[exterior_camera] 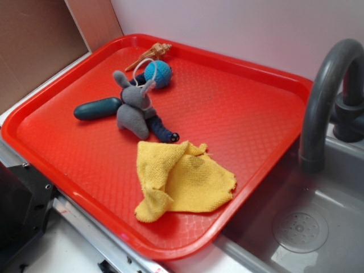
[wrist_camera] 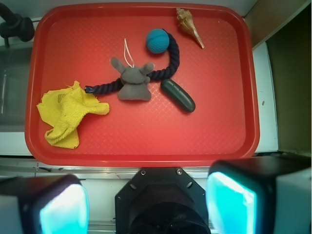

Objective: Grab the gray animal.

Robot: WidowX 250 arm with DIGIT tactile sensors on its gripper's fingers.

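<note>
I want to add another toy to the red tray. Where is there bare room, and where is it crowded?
Bare: the red tray between the yellow cloth and the faucet side, and the corner below the teal oblong. Crowded: the far corner, where the gray animal, blue ball and shell cluster.

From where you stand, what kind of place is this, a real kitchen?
Probably a toy kitchen set up for testing: a gray plastic sink basin with a curved gray faucet, and beside it a red plastic tray holding a gray felt animal and a crumpled yellow cloth.
</note>
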